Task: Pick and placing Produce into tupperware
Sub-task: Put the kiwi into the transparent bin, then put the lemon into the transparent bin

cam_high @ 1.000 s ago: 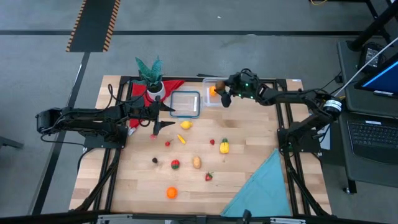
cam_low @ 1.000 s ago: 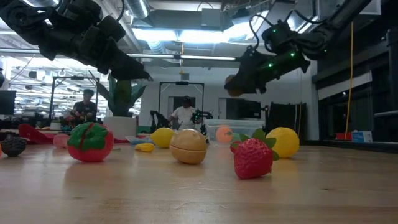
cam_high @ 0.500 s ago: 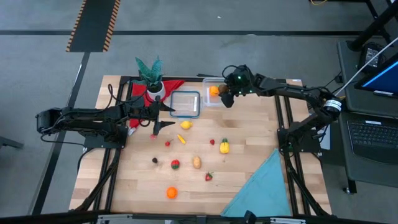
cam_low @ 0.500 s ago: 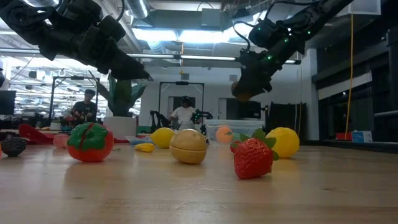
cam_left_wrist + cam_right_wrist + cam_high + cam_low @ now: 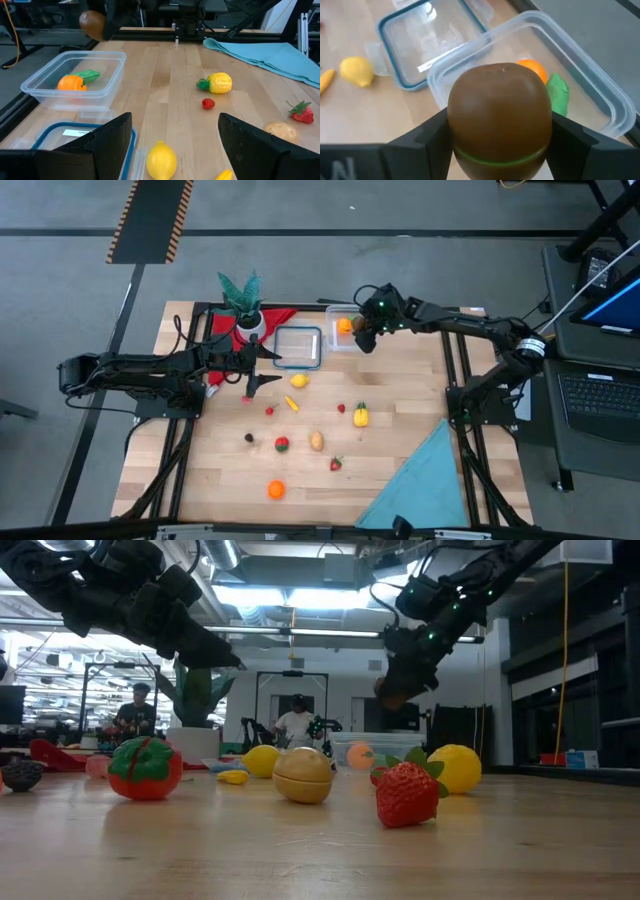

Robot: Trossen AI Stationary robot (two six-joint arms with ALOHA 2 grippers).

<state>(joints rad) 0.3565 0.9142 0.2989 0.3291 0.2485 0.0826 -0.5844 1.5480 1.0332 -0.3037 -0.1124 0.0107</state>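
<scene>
Right tool [image 5: 500, 150] gripped smooth, glossy brown egg-shaped fruit [image 5: 500, 117] above clear plastic tub [image 5: 600, 100]; tub, at worktop's [image 5: 400, 400] far edge, held orange fruit [image 5: 532, 67]. Left tool [image 5: 172, 137] spread wide, empty. No readable writing.

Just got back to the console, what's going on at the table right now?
The right gripper holds a brown, rounded toy fruit in the air above the clear plastic tub, which already contains a round orange toy fruit with a green leaf. The left gripper waits open over the blue-rimmed clear lid. Other toy produce, including a yellow lemon, a strawberry and an orange, lies on the wooden table.
</scene>
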